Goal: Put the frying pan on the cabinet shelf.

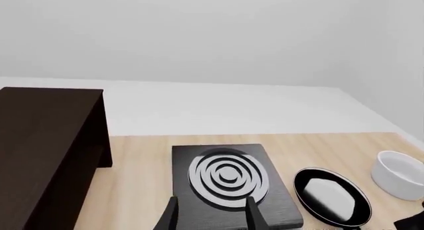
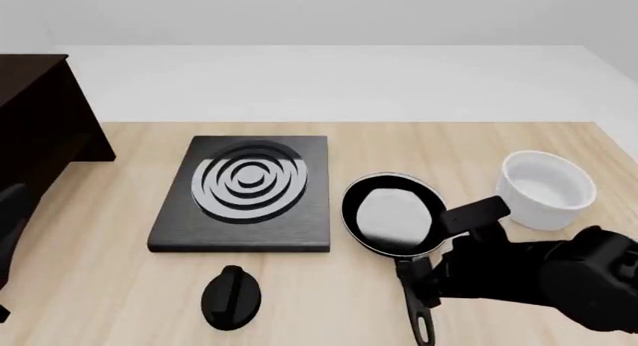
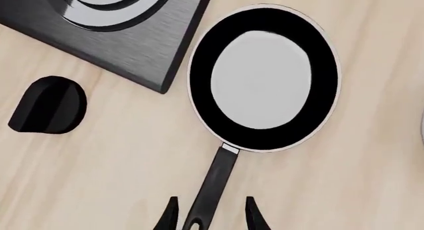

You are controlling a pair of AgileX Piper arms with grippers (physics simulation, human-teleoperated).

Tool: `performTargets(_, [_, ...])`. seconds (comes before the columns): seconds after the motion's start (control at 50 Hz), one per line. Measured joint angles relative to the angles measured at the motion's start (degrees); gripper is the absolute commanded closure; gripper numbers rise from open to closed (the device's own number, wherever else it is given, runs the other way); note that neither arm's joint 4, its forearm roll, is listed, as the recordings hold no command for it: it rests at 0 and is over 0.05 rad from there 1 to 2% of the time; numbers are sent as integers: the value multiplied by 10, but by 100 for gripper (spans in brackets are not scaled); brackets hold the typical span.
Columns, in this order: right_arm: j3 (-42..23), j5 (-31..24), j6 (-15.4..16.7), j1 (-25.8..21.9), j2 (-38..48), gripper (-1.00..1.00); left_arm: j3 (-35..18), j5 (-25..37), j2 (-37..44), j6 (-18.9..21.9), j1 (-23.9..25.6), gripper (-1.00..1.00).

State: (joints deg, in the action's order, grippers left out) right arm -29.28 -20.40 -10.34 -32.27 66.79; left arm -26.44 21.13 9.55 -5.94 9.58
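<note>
Lower right of the front view: the right gripper (image 2: 423, 282) sits low over the table (image 2: 100, 286), its dark arm bulk filling that corner.
Right gripper: fingers spread, one on each side of the pan handle; in the right wrist view (image 3: 210, 215) there is a sliver of table between each fingertip and the handle, so it straddles without pinching.
Left gripper: only two dark fingertips show at the bottom edge of the left wrist view (image 1: 210, 215), parted, with nothing between them; the stove (image 1: 229, 183) lies beyond them.
Pan: the pan (image 2: 394, 214) lies flat on the table right of centre in the front view, just beside the stove's right edge, with its handle running toward the bottom edge.
Pan inside: glossy, showing a pale reflection ringed in black.
Cabinet: the cabinet (image 2: 40, 129) stands at the left edge of the front view, well apart from the pan; it is cut off by the frame, and I cannot make out any shelf board.
Bowl: the white bowl (image 2: 546, 189) is at mid right of the front view, near the pan but apart.
Knob: a black knob-like piece (image 2: 231, 297) lies below the stove, lower centre; its exact form is hard to tell.
Hidden: the right arm covers part of the handle in the front view; the left arm shows there only as a dark blur at the lower left edge.
</note>
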Motion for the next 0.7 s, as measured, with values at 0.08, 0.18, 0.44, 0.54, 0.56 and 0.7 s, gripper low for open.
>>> performTargets(0.08, [9, 14, -3, -1, 9, -100, -1, 0, 0, 0, 0, -100])
performTargets(0.18, [19, 29, -7, -4, 18, -100, 0, 0, -1, 1, 1, -100])
performTargets(0.44, [44, 68, -17, -14, 47, -100, 2, -1, -2, 2, 2, -100])
performTargets(0.54, [56, 89, -21, -20, 66, -100, 2, -2, -3, 2, -1, -100])
performTargets(0.56, [58, 93, -22, -21, 69, -100, 2, -2, -3, 2, -1, -100])
performTargets(0.7, [68, 113, -25, -23, 86, -100, 5, -4, -4, 2, -3, -100])
